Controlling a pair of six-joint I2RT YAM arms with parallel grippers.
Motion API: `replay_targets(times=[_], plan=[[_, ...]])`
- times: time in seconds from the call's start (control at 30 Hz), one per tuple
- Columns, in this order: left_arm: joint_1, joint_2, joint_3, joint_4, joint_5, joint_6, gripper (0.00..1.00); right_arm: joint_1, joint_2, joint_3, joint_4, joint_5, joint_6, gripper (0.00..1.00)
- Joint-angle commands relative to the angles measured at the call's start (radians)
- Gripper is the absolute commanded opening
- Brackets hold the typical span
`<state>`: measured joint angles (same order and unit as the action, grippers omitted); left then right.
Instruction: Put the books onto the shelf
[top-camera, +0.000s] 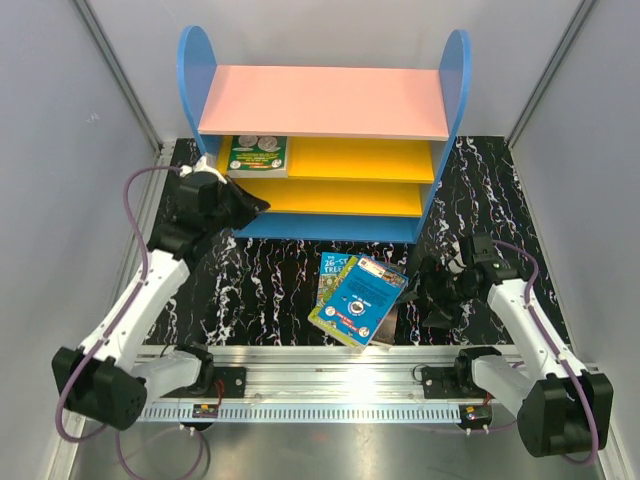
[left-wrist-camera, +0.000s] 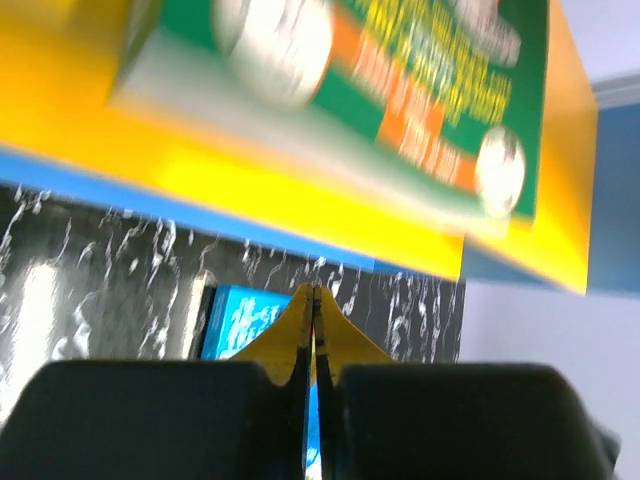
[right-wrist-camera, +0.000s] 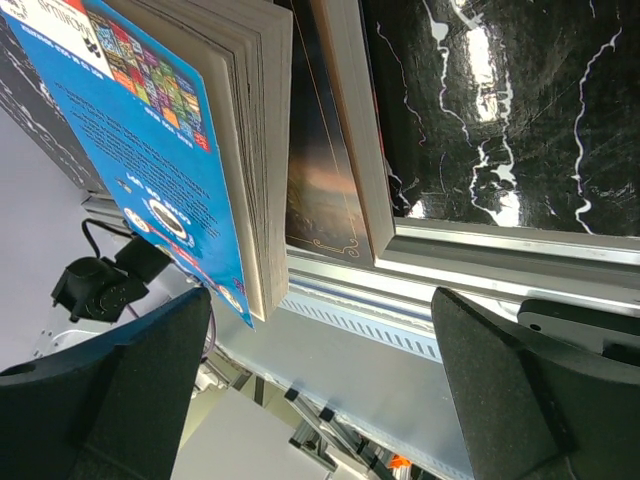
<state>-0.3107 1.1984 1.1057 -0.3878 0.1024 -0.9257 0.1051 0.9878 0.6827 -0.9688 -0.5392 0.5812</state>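
- the green book (top-camera: 258, 155) lies on the shelf (top-camera: 325, 102)'s upper yellow board; left gripper (top-camera: 260, 205) clenched, empty, just beside it.
- the other books (top-camera: 358, 295) sit piled on the table; right gripper (top-camera: 422, 290), jaws wide, must likely close on the top one.

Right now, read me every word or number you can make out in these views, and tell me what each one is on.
"26-ST" and "TREE": on the cover of the partly covered book, the rest hidden by the book lying on it.
Blue top book: printed text and a round emblem, too small to read.
Green book on the shelf: yellow lettering, too blurred to read in the left wrist view.
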Motion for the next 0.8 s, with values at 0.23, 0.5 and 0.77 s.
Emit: replay_targets(times=[0.23, 0.5, 0.77], plan=[[-0.036, -0.335, -0.426, 0.148, 0.23, 0.042, 0.41, 0.008, 0.037, 0.009, 0.059, -0.027, 0.02, 1.0], [-0.185, -0.156, -0.436, 0.271, 0.296, 0.025, 0.51, 0.008, 0.09, -0.116, 0.303, -0.134, 0.17, 1.0], [-0.335, 0.033, -0.354, 0.336, 0.28, -0.001, 0.46, 0.008, 0.144, -0.224, 0.557, -0.185, 0.342, 0.99]])
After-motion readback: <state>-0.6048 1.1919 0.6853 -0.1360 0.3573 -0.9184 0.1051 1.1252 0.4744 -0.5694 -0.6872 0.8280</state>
